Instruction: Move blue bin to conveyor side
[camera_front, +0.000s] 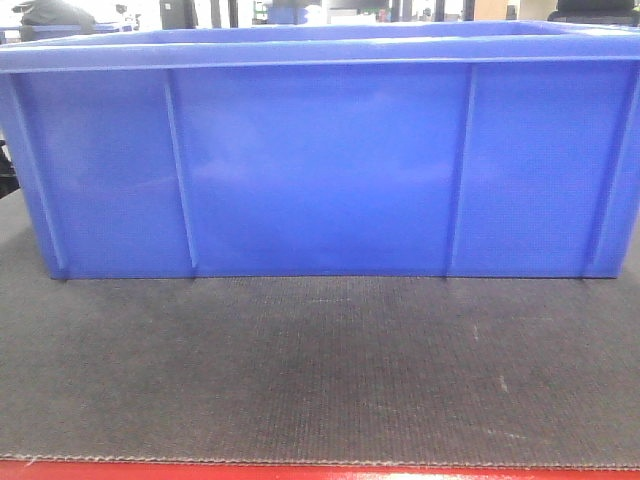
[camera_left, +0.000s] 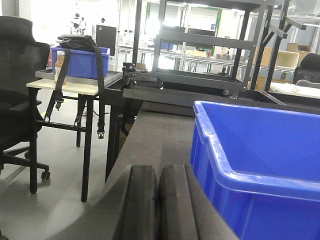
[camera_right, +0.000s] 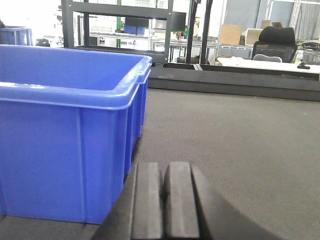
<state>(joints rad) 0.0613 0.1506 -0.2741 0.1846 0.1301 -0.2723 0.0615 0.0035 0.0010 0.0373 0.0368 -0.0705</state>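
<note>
The bin (camera_front: 320, 160) stands upright on the belt (camera_front: 320, 370), its long ribbed wall filling the front view, with a bare band of belt between that wall and the red strip (camera_front: 320, 471) at the belt's near edge. Each arm sits low beside one end of the bin. The left gripper (camera_left: 158, 202) is just beside the bin's left end wall, its two black fingers (camera_left: 141, 205) pressed together with nothing between them; the right gripper (camera_right: 163, 200) is just beside the right end wall, fingers (camera_right: 147, 200) likewise clenched on nothing. Neither touches the bin as far as the wrist views show. Past the bin's left end, off the belt, a table (camera_left: 75, 86) carries a second blue bin (camera_left: 80, 62) with a black bag (camera_left: 77, 41) on top; a dark rack (camera_left: 200, 55) stands beyond the bin's far side. The task looks to be at its approach step: the arms bracket the bin but have no contact. With the fingers closed, I judge the next move is a push or squeeze, not a pinch, both grippers pressing the end walls evenly so the bin slides toward the belt's side without twisting. The rolled rim (camera_right: 75, 92) overhangs the walls, so contact lower on the wall would be steadier, though uneven pressure could still skew the bin on the textured belt.
</note>
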